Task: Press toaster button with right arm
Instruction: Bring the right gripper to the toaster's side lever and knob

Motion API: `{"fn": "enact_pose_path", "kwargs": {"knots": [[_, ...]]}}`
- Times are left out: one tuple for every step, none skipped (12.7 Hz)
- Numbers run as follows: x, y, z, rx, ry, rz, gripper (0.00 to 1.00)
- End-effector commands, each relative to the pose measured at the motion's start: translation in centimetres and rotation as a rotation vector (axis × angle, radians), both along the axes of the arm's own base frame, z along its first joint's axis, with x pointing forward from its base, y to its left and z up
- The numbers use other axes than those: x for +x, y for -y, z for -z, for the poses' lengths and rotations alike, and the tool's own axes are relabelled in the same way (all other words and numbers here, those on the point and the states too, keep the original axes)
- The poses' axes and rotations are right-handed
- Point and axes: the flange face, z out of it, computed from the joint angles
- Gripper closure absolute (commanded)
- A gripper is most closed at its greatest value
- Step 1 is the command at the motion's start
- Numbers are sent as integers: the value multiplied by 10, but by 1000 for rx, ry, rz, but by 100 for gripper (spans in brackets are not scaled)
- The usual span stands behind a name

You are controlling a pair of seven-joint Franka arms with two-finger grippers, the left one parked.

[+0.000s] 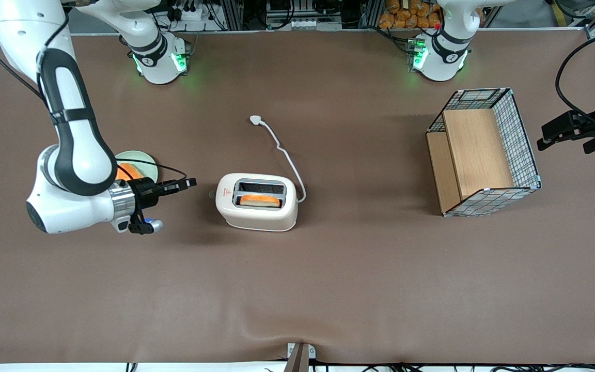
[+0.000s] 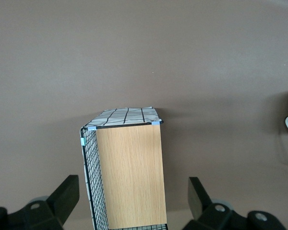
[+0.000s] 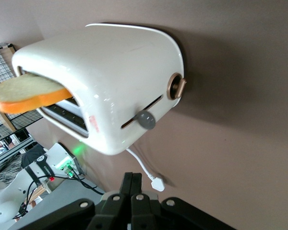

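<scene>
- right wrist view: the gripper (image 3: 132, 184) has its fingers pressed together, holding nothing — aimed at the toaster button (image 3: 146, 120).
- the toaster (image 1: 256, 200) stands mid-table; the gripper hangs near its narrow end, not touching.
- risk: the light toaster may slide — a glancing, off-line push would cause it.

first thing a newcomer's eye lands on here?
Probably the cream toaster mid-table, with a slice of bread standing up out of the slot nearer the front camera. Next, the right arm's gripper, fingers shut, level with the toaster's narrow end, short of the toaster button. The wire-and-wood basket sits toward the parked arm's end.
</scene>
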Motion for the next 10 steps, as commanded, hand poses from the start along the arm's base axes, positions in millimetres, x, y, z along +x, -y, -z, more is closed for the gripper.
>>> {"fn": "enact_pose_path", "kwargs": {"knots": [[5, -14, 13, 16, 30, 2, 100], [6, -22, 19, 9, 43, 3, 100], [6, -30, 20, 11, 54, 4, 100], [5, -32, 21, 12, 53, 2, 100], [6, -32, 22, 12, 51, 3, 100], [6, -31, 27, 10, 44, 3, 100], [5, -31, 33, 10, 35, 4, 100], [4, -32, 40, 11, 30, -4, 100], [3, -32, 45, 13, 26, -5, 100], [4, -34, 48, 28, 18, 8, 100]]}}
